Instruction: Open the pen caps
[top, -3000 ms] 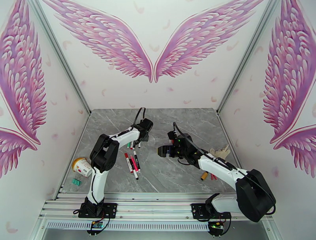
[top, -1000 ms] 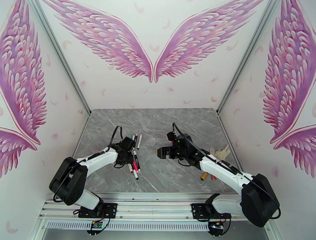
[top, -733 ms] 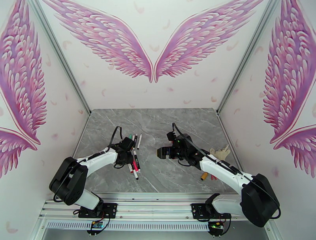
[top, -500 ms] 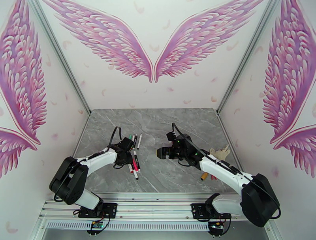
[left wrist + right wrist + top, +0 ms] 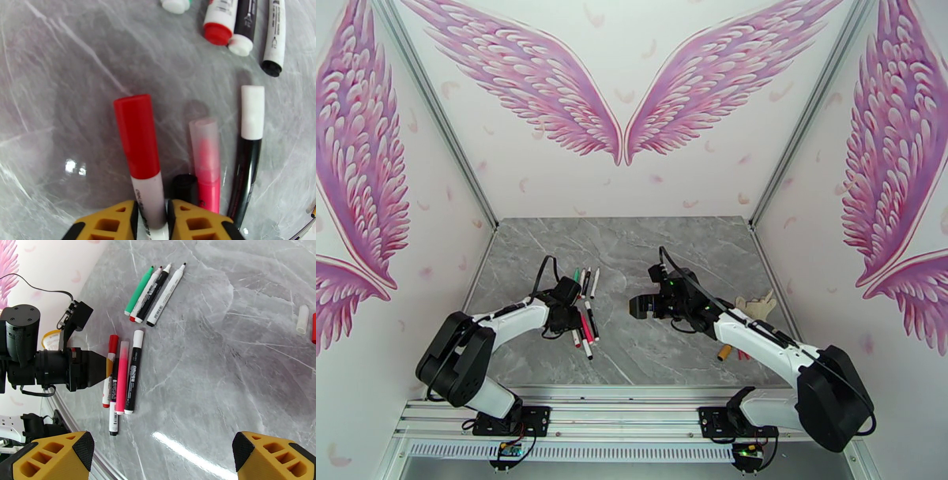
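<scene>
The left jaws pinch the white barrel of the red-capped pen (image 5: 149, 197), which lies on the desk (image 5: 59, 79) just beside the pink pen (image 5: 206, 165). The right jaws gape wide, well apart — they should grab the red cap (image 5: 136, 134) and pull straight.

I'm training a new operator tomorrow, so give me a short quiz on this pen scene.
1. True or false: the right pincer is shut on a pen.
2. Which pen is clamped by the left pincer? A) green pen B) red-capped pen C) pink pen
3. How many lie in the far group of pens, beyond the clamped one?

Key: 1 false, it stands wide open with nothing in it; 2 B; 3 four.
</scene>
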